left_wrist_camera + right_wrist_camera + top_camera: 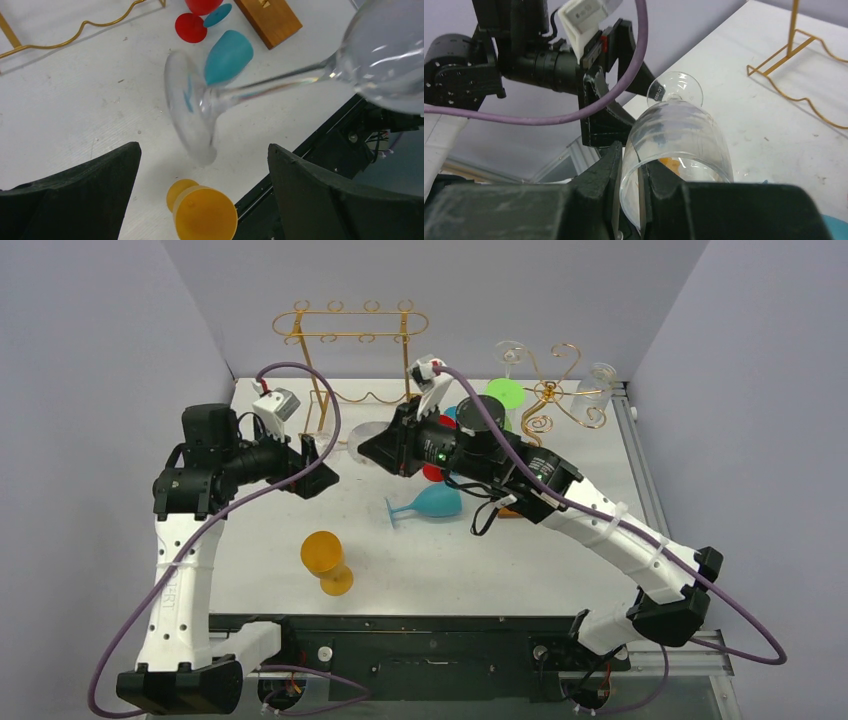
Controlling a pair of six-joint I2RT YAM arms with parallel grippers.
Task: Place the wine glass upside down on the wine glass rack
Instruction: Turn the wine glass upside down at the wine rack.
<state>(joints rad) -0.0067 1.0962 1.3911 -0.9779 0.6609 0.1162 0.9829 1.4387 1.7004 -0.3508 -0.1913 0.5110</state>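
Right wrist view: right pincer [630, 175] closed tight on the clear wine glass [679, 135], with the wall of the bowl at its rim clamped between the two dark fingers [604, 170]. Glass held in the air on its side, above the tabletop [280, 540] and touching nothing else. Stem and round foot pointing away from the right pincer, straight towards the left one.

Left wrist view: left pincer [202, 150] spread wide and gripping nothing. Black fingers apart at the bottom corners of the frame, with the foot of the clear glass hanging in the gap between them and no contact visible.

Top view: the two pincers facing each other above the middle of the tabletop, left of centre, glass bridging the space between. Gold wire rack [350, 336] upright at the back, just behind the pincers. Clear glass not on it. Curled gold stand [556, 390] at the back right, carrying other clear glasses. Green disc [504, 393] beside that stand. Blue glass [430, 503] lying on its side below the right arm. Orange glass [325, 558] nearer the front edge, well apart from the rest. Red glass [190, 27] and wooden block [267, 17] beyond the blue one.
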